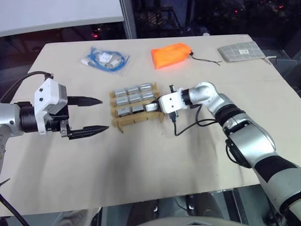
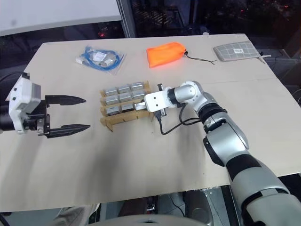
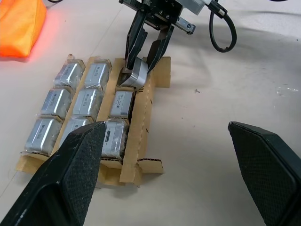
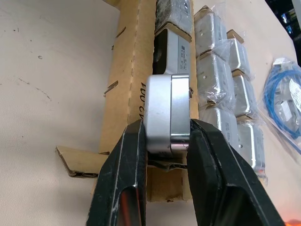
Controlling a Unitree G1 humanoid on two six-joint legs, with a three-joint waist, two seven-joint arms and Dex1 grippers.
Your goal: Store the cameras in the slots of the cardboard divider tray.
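On the counter [image 1: 197,165] sits the cardboard divider tray [image 3: 143,113], eight cameras [image 3: 75,101] slotted. The right gripper [image 4: 167,136], jaws clamped on the ninth camera [image 4: 167,115], holds it over the tray's last slot. The left gripper [image 1: 96,114] waits apart, jaws spread.

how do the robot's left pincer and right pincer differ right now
The left pincer stands wide open and empty, hovering over bare table beside the brown cardboard divider tray. The right pincer is shut on a small silver-grey metal camera at the tray's opposite end. Both have two black fingers and point toward the tray.
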